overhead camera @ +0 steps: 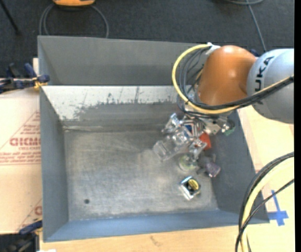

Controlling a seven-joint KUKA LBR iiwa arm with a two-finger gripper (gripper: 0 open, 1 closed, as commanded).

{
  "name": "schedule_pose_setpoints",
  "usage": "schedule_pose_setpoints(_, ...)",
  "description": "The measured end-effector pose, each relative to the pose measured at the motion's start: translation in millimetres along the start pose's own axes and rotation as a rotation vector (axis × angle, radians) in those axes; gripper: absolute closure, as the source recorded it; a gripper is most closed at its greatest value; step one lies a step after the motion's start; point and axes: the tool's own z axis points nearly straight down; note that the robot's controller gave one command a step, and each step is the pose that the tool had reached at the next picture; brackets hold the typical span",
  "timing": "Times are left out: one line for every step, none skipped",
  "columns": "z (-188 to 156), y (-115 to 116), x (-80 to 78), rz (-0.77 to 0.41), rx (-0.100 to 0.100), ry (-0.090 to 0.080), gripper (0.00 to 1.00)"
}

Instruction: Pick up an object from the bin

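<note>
A clear plastic piece (163,148) is lying right of the bin's (98,175) middle, just left of the gripper (192,139), which is hanging over a small heap with a red piece (205,141). Whether the gripper is wide or narrow cannot be told. A yellow-and-black item (190,187) is lying nearer the front wall.

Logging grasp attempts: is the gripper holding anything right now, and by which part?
Cannot be told: the gripper sits amid the heap of small things near the right wall of the bin, which hides any hold.
</note>
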Motion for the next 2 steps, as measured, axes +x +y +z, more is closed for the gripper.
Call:
schedule_pose_setpoints(5, -45, 9.4, -0.177, 0.001, -0.001, 0.00)
schedule_pose_setpoints(17, -39, -5.4, -0.155, -0.002, -0.002, 0.00)
